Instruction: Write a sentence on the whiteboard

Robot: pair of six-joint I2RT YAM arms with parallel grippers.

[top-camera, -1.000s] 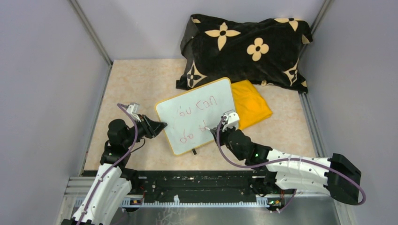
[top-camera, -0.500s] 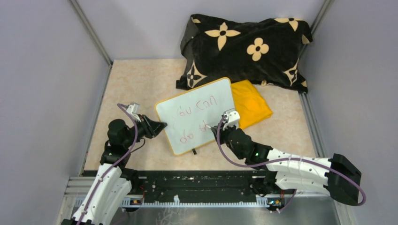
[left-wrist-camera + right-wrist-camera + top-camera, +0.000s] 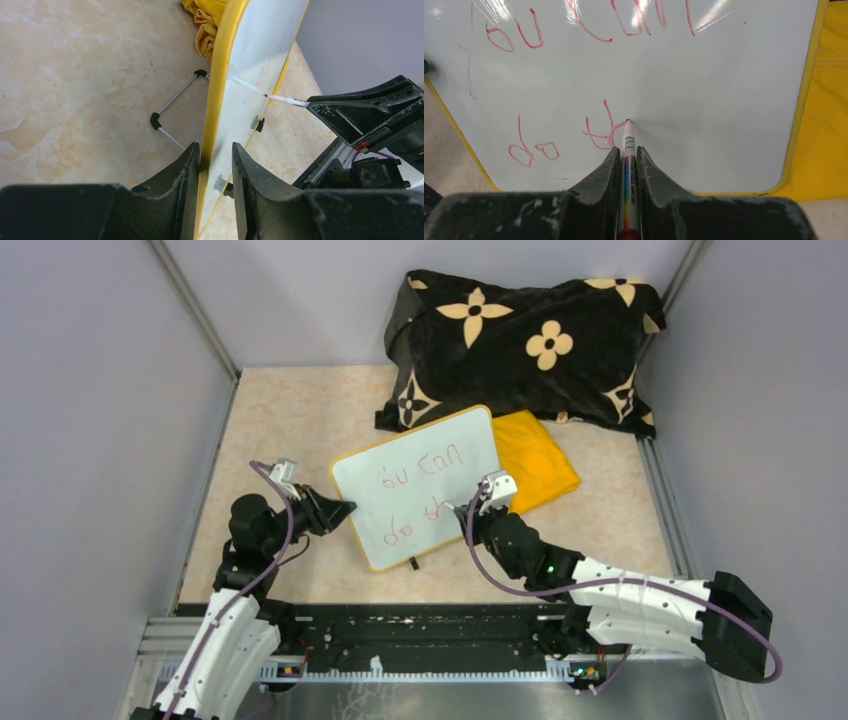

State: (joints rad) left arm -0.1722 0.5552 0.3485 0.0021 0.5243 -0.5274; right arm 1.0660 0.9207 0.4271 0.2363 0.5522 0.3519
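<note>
The whiteboard [image 3: 420,500], white with a yellow rim, stands tilted on the table's middle. Red marker writing [image 3: 415,490] reads "you can" above "do th"; it also shows in the right wrist view [image 3: 539,145]. My left gripper [image 3: 345,508] is part open at the board's left edge; in the left wrist view [image 3: 216,160] the yellow rim [image 3: 220,90] sits between the jaws. My right gripper [image 3: 470,512] is shut on a white marker [image 3: 628,165], and its tip [image 3: 627,121] touches the board beside the last red stroke. The marker [image 3: 285,100] also shows in the left wrist view.
A folded yellow cloth [image 3: 540,465] lies behind the board's right side. A black pillow with tan flowers [image 3: 520,345] lies at the back. Grey walls [image 3: 100,440] close the left, right and back. A thin wire stand [image 3: 172,107] props the board from behind.
My right gripper has moved slightly right and up with the marker, adding red strokes after "do". The left gripper and the board have stayed still.
</note>
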